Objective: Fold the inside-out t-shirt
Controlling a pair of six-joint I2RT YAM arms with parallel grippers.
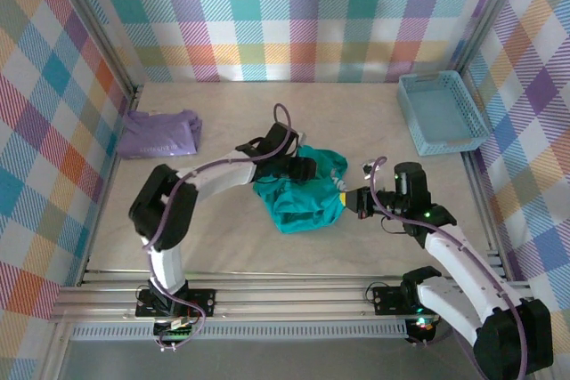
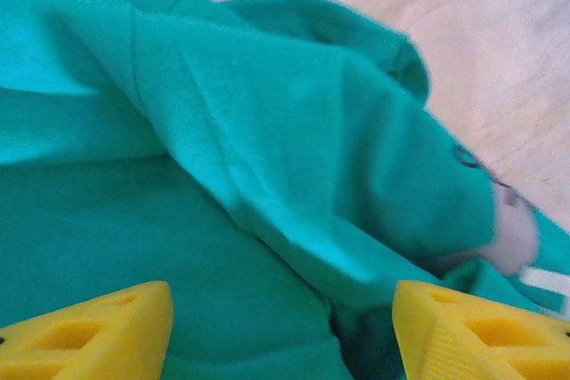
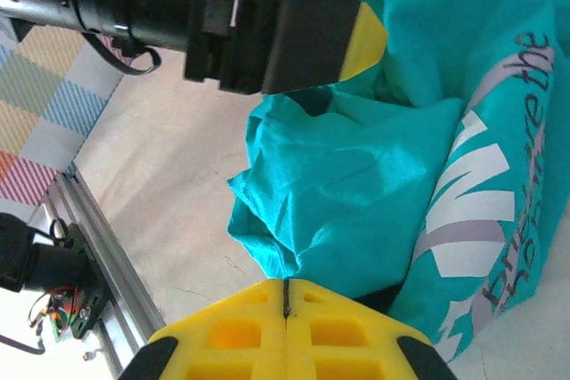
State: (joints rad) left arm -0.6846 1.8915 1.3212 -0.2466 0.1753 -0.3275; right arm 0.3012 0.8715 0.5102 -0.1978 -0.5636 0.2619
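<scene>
The inside-out t-shirt (image 1: 298, 202) lies crumpled in a teal heap at the table's middle. My left gripper (image 1: 303, 169) hovers over its far part, jaws open. In the left wrist view its yellow fingertips stand wide apart above the t-shirt's folds (image 2: 267, 131), with the gripper (image 2: 280, 309) empty. My right gripper (image 1: 350, 198) is at the heap's right edge. In the right wrist view the gripper (image 3: 285, 284) is shut, tips pressed together against the t-shirt (image 3: 356, 166). A thin bit of cloth is held between them. White and grey lettering (image 3: 499, 220) shows on the fabric.
A pale lavender garment (image 1: 160, 133) lies folded at the back left. A light blue basket (image 1: 450, 145) stands at the back right. Metal rails (image 1: 285, 287) run along the near edge. Checked walls enclose the table on three sides.
</scene>
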